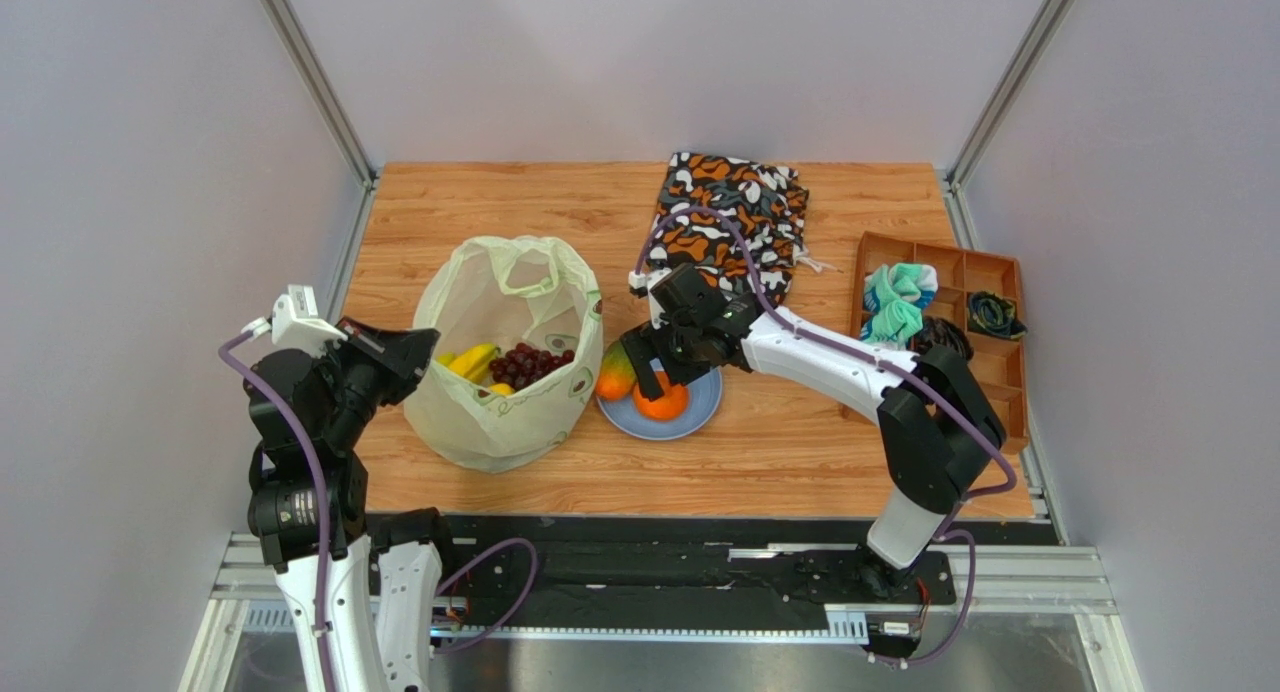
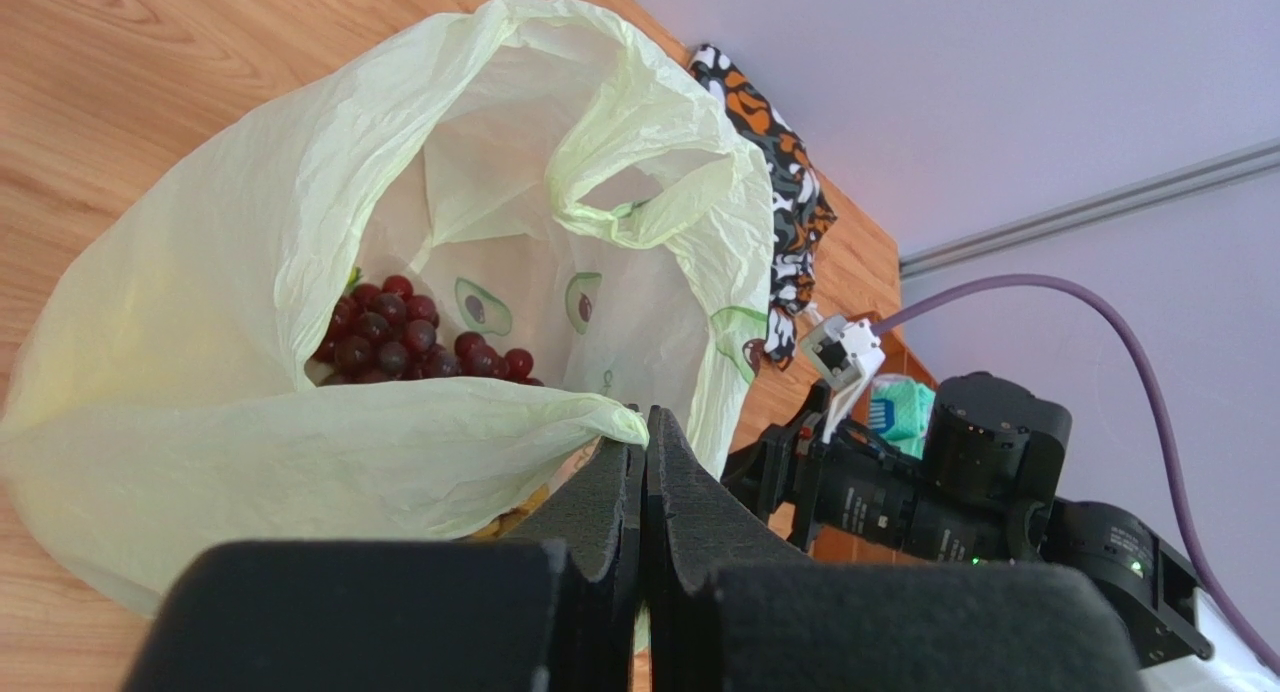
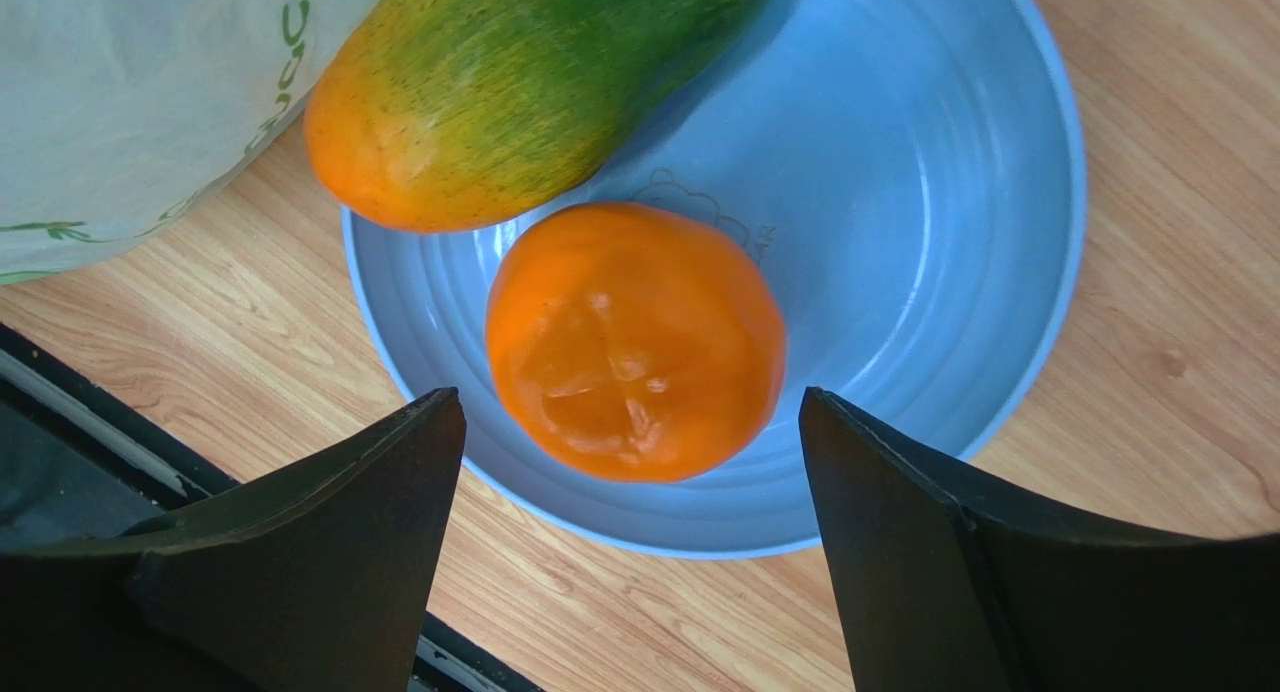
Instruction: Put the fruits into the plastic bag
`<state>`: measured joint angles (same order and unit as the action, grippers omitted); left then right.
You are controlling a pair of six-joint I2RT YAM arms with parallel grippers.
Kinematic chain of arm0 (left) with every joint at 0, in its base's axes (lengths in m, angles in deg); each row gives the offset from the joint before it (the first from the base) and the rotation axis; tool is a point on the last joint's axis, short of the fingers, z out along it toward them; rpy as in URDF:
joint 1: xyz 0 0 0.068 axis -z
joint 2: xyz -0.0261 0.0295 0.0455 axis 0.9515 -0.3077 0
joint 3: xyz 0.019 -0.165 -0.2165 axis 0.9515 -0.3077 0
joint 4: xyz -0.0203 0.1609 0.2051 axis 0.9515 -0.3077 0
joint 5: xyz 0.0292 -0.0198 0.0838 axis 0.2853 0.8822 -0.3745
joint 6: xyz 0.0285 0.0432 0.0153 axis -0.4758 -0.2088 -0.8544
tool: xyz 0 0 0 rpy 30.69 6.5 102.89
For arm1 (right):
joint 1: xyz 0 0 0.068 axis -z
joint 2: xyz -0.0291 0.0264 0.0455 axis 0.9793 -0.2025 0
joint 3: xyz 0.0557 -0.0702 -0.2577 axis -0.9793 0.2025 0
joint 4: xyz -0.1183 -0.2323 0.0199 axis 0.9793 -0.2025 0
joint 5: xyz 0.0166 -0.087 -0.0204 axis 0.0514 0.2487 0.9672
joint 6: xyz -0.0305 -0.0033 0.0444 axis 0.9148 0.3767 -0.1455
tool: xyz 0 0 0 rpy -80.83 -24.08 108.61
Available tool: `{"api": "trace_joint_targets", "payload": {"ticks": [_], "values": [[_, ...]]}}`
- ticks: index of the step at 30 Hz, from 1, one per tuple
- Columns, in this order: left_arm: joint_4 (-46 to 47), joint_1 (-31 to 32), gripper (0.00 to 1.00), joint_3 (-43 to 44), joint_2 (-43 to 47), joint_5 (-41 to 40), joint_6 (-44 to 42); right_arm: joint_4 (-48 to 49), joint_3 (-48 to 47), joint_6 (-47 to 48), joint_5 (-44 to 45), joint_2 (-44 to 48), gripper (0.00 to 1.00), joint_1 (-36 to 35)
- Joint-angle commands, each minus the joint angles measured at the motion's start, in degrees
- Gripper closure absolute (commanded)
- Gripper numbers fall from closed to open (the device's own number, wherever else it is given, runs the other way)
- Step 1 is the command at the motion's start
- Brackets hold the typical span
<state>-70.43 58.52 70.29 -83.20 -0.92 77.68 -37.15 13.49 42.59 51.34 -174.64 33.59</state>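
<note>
**Right gripper (image 3: 631, 422) spread over the orange (image 3: 634, 340), left gripper (image 2: 646, 475) clamped on the plastic bag (image 2: 226, 452)**

Two black fingers (image 3: 301, 557) of the right gripper fill the bottom of its wrist view, set wide apart, with the orange lying between and below them, touched by neither. The orange sits on a round blue plate (image 3: 962, 197), and a mango (image 3: 511, 92), green along its body and orange-red at one end, lies just beside it, its end poking over the plate's rim toward the plastic bag. From above, the plate stands on the wooden table (image 1: 496, 212) just right of the bag.

The left gripper's dark foam pads (image 2: 601, 512) are pressed flat together, and the near rim of the bag runs right up to their tips, so it looks pinched there. The bag stands open, pale yellow-green and crinkled, with one handle loop curling over its mouth. Inside lie dark red-purple grapes (image 2: 398, 340), and the overhead view also shows yellow bananas (image 1: 473, 359) next to them, on the side nearest the left arm.

Behind the plate, toward the far edge of the table, lies a cloth bag (image 1: 729, 212) patterned in orange, black and white. A brown wooden tray (image 1: 1007, 374) with compartments sits at the right edge, holding small bundles of cloth, one of them teal.
</note>
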Motion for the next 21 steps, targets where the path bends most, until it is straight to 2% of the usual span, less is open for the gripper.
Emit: {"api": "trace_joint_targets", "payload": {"ticks": [1,21], "values": [[-0.61,0.11,1.0,0.75,0.52,0.13,-1.18,1.15,-2.14,0.81,-1.22,-1.31,0.13,-1.59],[0.27,0.11,1.0,0.66,0.08,0.39,-0.83,1.68,-2.23,2.65,2.83,-7.21,0.13,-2.91]]}}
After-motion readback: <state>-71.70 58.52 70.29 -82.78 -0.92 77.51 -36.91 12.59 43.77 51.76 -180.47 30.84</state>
